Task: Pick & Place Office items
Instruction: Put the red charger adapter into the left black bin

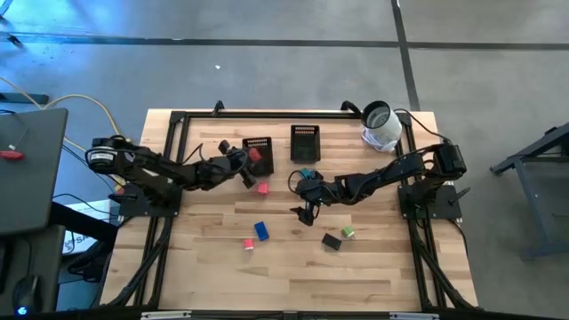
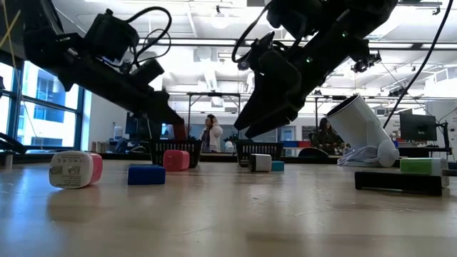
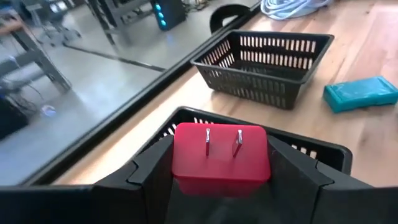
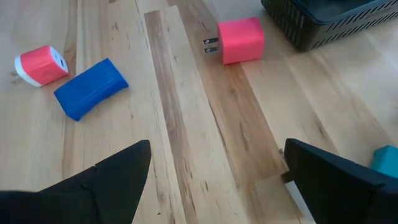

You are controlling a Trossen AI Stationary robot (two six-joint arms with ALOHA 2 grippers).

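While gripping the red plug [image 3: 221, 155], left end effector [image 3: 221, 171] hovers over a tray [image 3: 323, 152] (black mesh)

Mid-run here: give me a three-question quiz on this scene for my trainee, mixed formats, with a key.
1. True or false: the left gripper holds a red plastic plug adapter with two metal prongs.
2. The right gripper is: A) shut on a blue block, B) open above bare wood, C) inside a mesh tray.
3. Fill in: the left gripper hangs above the left black mesh tray; the other black mesh tray sits to its ____.

Key: 1 true; 2 B; 3 right
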